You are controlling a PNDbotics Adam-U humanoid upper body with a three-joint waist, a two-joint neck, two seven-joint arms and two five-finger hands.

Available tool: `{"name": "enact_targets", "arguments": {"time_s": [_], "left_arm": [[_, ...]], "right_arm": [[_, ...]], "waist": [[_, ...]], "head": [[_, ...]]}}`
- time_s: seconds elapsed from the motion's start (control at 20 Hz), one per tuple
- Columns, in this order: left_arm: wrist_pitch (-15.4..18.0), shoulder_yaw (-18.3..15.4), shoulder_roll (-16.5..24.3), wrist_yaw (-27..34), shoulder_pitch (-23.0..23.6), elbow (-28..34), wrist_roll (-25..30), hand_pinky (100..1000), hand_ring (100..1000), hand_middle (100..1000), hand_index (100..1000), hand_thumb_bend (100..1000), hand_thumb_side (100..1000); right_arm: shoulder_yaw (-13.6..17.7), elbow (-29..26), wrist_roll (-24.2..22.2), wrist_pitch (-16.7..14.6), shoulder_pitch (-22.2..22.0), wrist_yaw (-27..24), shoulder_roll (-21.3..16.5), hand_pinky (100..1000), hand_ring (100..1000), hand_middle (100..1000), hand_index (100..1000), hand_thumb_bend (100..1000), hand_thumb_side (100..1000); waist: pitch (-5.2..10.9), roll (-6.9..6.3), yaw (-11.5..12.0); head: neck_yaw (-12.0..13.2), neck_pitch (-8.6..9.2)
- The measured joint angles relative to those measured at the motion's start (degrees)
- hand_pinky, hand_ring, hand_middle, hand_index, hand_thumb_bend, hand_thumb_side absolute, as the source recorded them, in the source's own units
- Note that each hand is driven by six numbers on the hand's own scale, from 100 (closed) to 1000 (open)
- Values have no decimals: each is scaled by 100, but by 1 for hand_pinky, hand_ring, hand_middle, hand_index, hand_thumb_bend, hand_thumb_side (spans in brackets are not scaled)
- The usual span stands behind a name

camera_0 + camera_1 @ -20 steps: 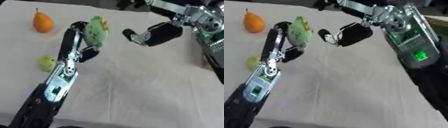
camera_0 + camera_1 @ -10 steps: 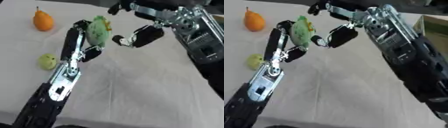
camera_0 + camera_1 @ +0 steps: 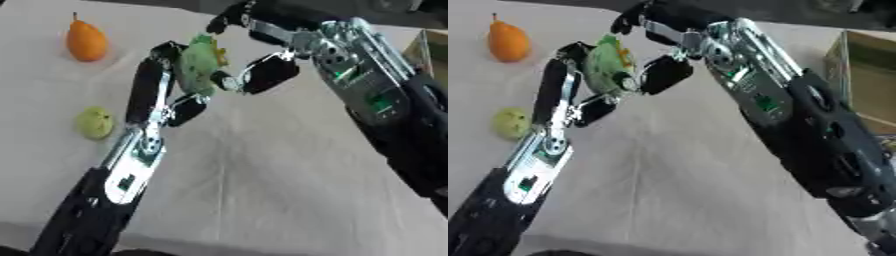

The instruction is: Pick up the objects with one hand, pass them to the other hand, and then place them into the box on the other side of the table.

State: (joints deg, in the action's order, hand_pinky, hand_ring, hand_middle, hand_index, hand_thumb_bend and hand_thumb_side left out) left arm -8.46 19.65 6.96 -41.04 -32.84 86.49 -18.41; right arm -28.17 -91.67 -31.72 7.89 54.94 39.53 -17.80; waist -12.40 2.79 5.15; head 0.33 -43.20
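Upper centre of the frame, your left hand (image 3: 166,80) holds the green object (image 3: 199,67) with fingers curled round it; your right hand (image 3: 262,75) has nearly closed the earlier gap, fingers still open, handover under way, box (image 3: 868,80) at right edge awaiting

pretty even, soft light on the pale table (image 3: 262,190), no hard glare. everything's a bit smeared, edges fuzzy. faint shadows under the orange fruit (image 3: 86,41) and the small green fruit (image 3: 94,122). far edge goes dark.
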Motion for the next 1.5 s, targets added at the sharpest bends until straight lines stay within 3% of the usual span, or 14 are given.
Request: {"name": "enact_targets", "arguments": {"time_s": [0.6,0.8,1.15,1.35,1.5], "left_arm": [[15,36,-49,-77,-7,-69,-157,580,581,529,588,100,100],[4,42,-52,-110,-32,-91,-176,580,582,530,591,100,100],[21,65,-99,-237,-57,-175,-190,579,582,530,594,100,100],[36,72,-103,-277,-66,-178,-191,581,584,533,598,100,100],[43,80,-122,-287,-67,-180,-183,594,599,557,625,100,100]], "right_arm": [[-18,415,58,-15,1,147,175,877,926,804,887,275,529],[-18,488,-2,27,1,92,216,874,930,739,859,225,519],[-13,544,-33,412,1,-439,260,866,868,601,798,104,411],[-5,553,11,671,1,-780,263,880,836,551,760,100,282],[21,550,119,829,-6,-1104,264,881,817,505,710,100,256]], "waist": [[-1,7,33],[-2,7,40],[-2,4,42],[-2,0,43],[-3,-5,42]], "head": [[-52,-1],[-65,-4],[-77,-7],[-92,-32],[-94,-51]]}}
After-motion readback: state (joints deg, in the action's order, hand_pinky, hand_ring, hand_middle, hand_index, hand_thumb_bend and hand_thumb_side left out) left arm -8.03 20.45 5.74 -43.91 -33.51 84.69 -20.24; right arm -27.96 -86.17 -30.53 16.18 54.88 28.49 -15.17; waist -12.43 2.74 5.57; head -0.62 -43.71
